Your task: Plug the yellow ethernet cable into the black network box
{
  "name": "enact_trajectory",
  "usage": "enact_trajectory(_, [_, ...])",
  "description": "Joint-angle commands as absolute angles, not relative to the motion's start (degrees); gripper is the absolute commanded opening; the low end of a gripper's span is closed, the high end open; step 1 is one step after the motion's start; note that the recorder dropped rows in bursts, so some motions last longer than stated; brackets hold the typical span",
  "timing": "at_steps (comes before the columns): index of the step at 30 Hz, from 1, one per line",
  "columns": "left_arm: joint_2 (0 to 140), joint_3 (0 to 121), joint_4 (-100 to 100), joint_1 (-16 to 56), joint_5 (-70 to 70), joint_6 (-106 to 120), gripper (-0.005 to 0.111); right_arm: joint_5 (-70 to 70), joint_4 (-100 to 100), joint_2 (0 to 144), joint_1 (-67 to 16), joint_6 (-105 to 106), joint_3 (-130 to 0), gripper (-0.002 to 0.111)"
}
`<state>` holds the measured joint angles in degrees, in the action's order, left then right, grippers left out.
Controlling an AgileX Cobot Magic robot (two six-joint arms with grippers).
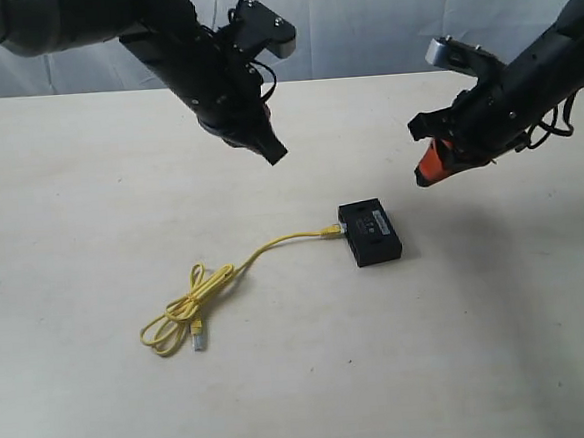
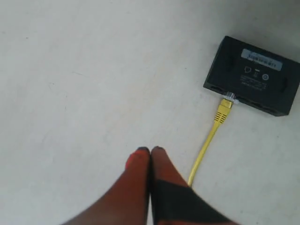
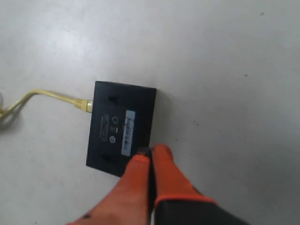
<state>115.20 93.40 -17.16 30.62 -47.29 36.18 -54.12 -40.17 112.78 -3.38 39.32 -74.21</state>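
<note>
The black network box [image 1: 370,232] lies flat on the table with its white label up, also seen as the box [image 2: 255,75] and the box [image 3: 122,126]. The yellow ethernet cable [image 1: 274,244] has one plug [image 2: 225,108] seated in a port on the box's side; the plug [image 3: 84,105] shows the same. Its other end lies in a loose coil [image 1: 183,312] with a free plug [image 1: 197,338]. My left gripper [image 1: 273,152] hangs above the table, shut and empty, its tips [image 2: 150,151] pressed together. My right gripper [image 1: 425,175] hovers right of the box, shut, holding nothing [image 3: 152,150].
The pale table [image 1: 90,193] carries only the box and the cable. A light backdrop [image 1: 378,12] hangs behind the table's far edge. Both black arms reach in from the upper corners.
</note>
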Motion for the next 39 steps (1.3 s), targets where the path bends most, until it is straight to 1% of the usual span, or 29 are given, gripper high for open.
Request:
enact_trajectory(1, [111.91, 92.78, -14.02, 30.35, -47.79, 26.71, 0.0, -55.76, -34.45, 107.98, -3.32, 34.0, -73.9, -0.001])
enact_trajectory(8, [106.0, 87.27, -11.61, 30.21, -47.29, 22.66, 0.0, -52.95, -32.37, 98.32, -3.32, 32.83, -67.58, -0.001])
enact_trajectory(19, [91.37, 74.38, -11.53, 30.16, -37.38, 19.84, 0.0, -48.01, -30.89, 81.06, -3.32, 32.55, -58.19, -0.001])
enact_trajectory(23, [81.3, 66.4, -10.67, 26.13, -31.5, 16.12, 0.0, -42.37, -24.88, 69.32, -3.32, 27.87, -52.19, -0.001])
enact_trajectory(27, [68.89, 57.1, -10.67, 18.21, -27.44, 15.02, 0.0, -36.6, -20.75, 54.57, -3.32, 24.93, -45.11, -0.001])
enact_trajectory(29, [62.87, 53.27, -10.67, 16.52, -25.12, 13.91, 0.0, -33.8, -20.99, 48.41, -3.32, 24.84, -42.41, -0.001])
enact_trajectory(32, [54.48, 48.08, -10.67, 16.07, -20.72, 13.67, 0.0, -33.18, -20.99, 39.46, -3.32, 24.84, -39.77, -0.001])
enact_trajectory(35, [43.96, 40.14, -10.92, 16.07, -13.1, 13.41, 0.0, -33.38, -20.87, 28.89, -3.32, 24.84, -36.06, -0.001])
enact_trajectory(39, [35.59, 33.29, -10.8, 16.07, -6.76, 13.41, 0.0, -34.28, -19.37, 19.24, -3.32, 24.94, -32.41, -0.001])
